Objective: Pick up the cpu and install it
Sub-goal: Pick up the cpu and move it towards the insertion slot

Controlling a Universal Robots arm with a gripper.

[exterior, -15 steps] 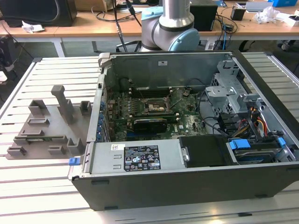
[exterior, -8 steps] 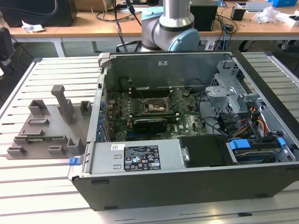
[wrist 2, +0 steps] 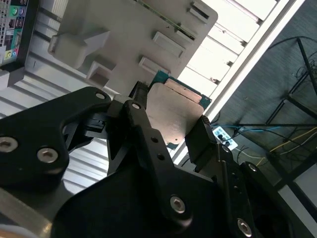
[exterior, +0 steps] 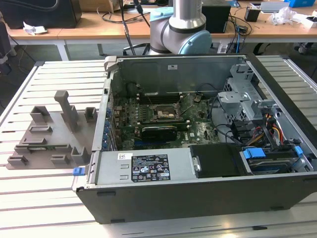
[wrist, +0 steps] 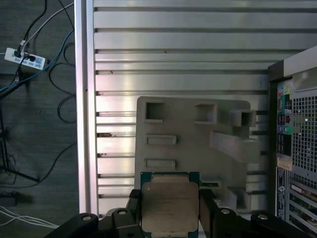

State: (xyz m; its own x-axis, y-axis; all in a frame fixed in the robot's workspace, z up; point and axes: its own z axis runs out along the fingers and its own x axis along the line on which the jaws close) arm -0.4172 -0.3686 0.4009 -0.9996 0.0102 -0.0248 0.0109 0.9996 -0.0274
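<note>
The cpu, a flat square chip with a silvery-grey top and a thin green rim, sits between the two black fingers of my gripper, which is shut on its opposite edges. In the second wrist view the cpu is likewise clamped in my gripper. It hangs well above the grey plastic fixture tray, near the tray's edge. In the exterior view the dark square socket frame lies in the middle of the motherboard inside the open computer case.
The grey fixture tray lies on the slatted metal table at the exterior view's left of the case. A power supply, drive cage and cable bundles surround the motherboard. The arm's base stands behind the case.
</note>
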